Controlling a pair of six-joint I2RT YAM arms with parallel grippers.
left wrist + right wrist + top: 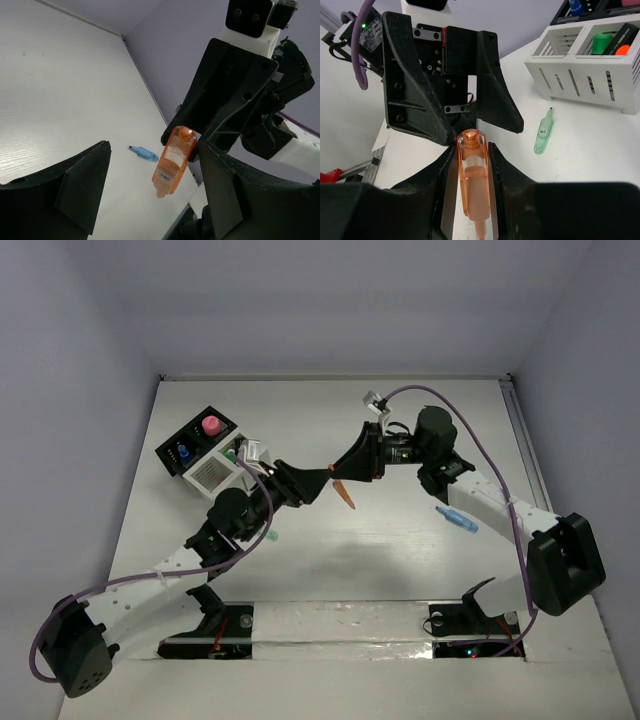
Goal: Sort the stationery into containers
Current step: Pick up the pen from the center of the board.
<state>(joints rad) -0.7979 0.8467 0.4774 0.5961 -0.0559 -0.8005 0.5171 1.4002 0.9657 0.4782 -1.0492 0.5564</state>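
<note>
The right tool (472, 149) is clamped on an orange pen (473, 175), one finger on each side of the barrel. It holds the pen in the air above the worktop (400, 570), to the right of the white box (580, 80). The pen's rounded end points at the left tool (322, 483).

The left tool faces it head-on with its fingers (80, 185) spread wide. The orange pen hangs in the gap between them, nearer one finger. I cannot tell whether it touches that finger.

A green pen (543, 132) lies flat on the worktop just beside the white box, on the side toward the arm bases. A blue pen (143, 153) lies well apart from the white box, far to its right and beyond both tools.

One compartment of the white box holds a green marker (601, 42) and a black one (625, 32). The black box (197, 438) is joined to the far side of the white box. It holds a pink item (211, 425) and a blue item (184, 453).
</note>
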